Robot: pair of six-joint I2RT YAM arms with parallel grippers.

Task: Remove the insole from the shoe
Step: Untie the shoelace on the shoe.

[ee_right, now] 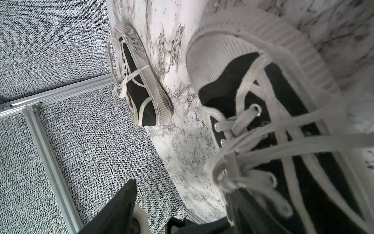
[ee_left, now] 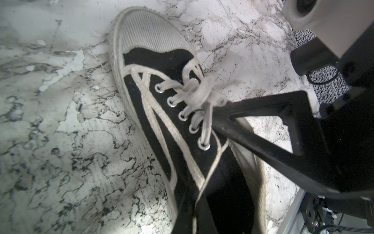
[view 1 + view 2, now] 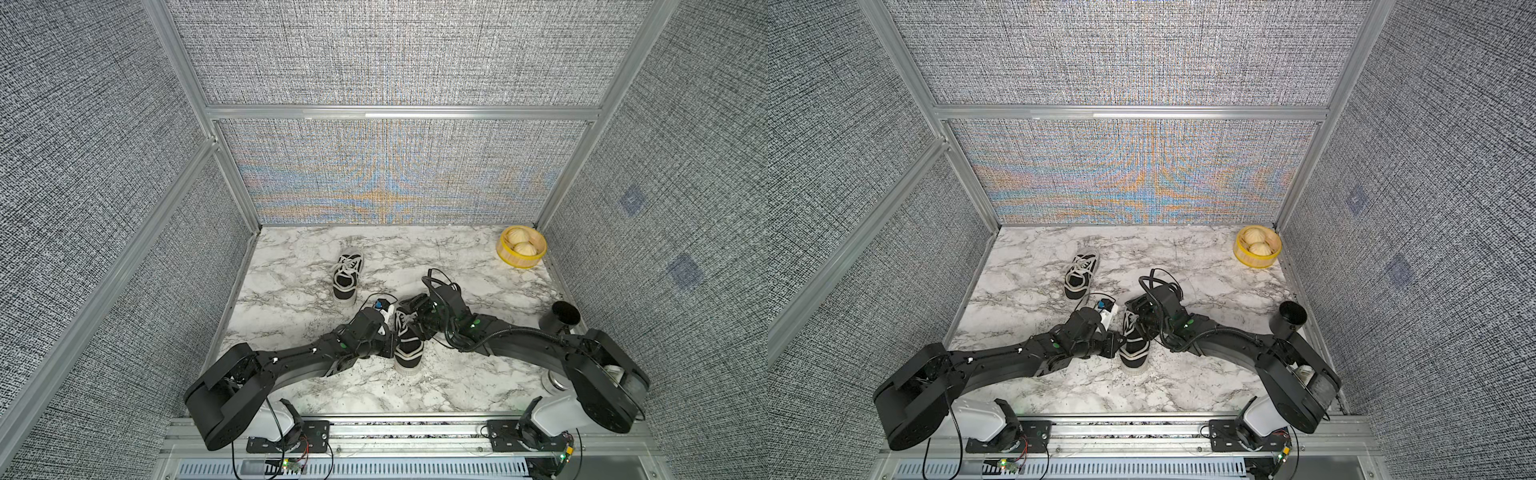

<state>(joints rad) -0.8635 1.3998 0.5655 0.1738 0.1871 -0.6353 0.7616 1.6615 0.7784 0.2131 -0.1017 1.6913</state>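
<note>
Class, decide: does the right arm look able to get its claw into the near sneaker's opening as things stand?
Probably yes: the right claw hangs open at the laces; the opening beside them looks uncovered, with the shut left claw at its rim.

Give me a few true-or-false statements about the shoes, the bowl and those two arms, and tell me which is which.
1. Two shoes sit on the table. True: a nearer shoe and a farther shoe.
2. The farther shoe is being handled. False: it stands alone; the left arm and right arm meet at the nearer shoe.
3. The yellow bowl holds two buns. True.
4. The right gripper is clamped shut. False: its jaws stand open at the laces.
</note>
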